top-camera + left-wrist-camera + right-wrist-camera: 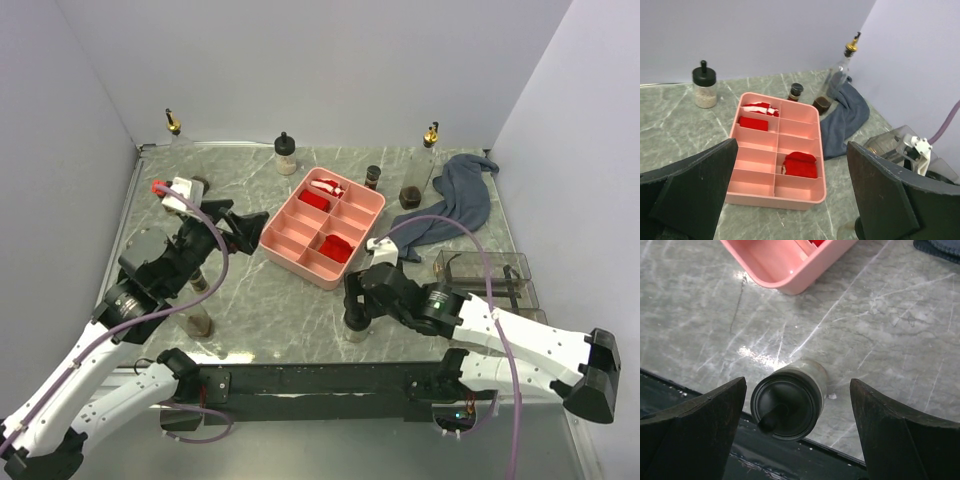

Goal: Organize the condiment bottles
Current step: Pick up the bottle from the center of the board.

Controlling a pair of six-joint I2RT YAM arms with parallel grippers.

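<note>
My right gripper (356,300) is open. In the right wrist view (797,385) its fingers straddle a black-capped bottle (787,402) standing near the table's front edge, without touching it. My left gripper (238,226) is open and empty, left of the pink tray; in the left wrist view (790,145) it faces the tray. At the back stand a gold-spouted bottle (174,125), a black-capped cream jar (286,152), a small dark bottle (373,178) and a tall clear gold-spouted bottle (428,150). Another bottle (201,300) is partly hidden by my left arm.
The pink divided tray (300,250) sits mid-table with red packets in some compartments. A blue-grey cloth (455,200) lies at the back right. A clear box (490,272) stands at the right edge. The front edge of the table (715,440) is just below the black-capped bottle.
</note>
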